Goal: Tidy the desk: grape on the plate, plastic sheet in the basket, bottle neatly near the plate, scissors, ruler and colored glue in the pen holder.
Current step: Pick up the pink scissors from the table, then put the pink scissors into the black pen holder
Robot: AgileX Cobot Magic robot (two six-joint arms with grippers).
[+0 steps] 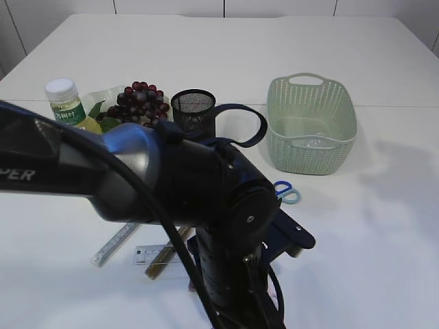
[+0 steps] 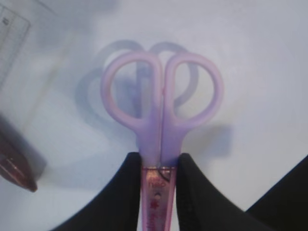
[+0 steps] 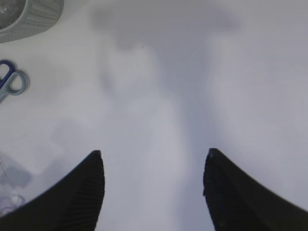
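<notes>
This looks like a robotics lab or test room set up to pass for a desk. A plain white surface fills the exterior view, backed at 12 o'clock by bare white wall panels with seams. A large black robot arm with cabling crowds the foreground. The props are staged desk items: a mesh pen holder, a pale green plastic basket, a plate of grapes at 11 o'clock, and a bottle.

White table, seam across its far part, pale wall panels behind
</notes>
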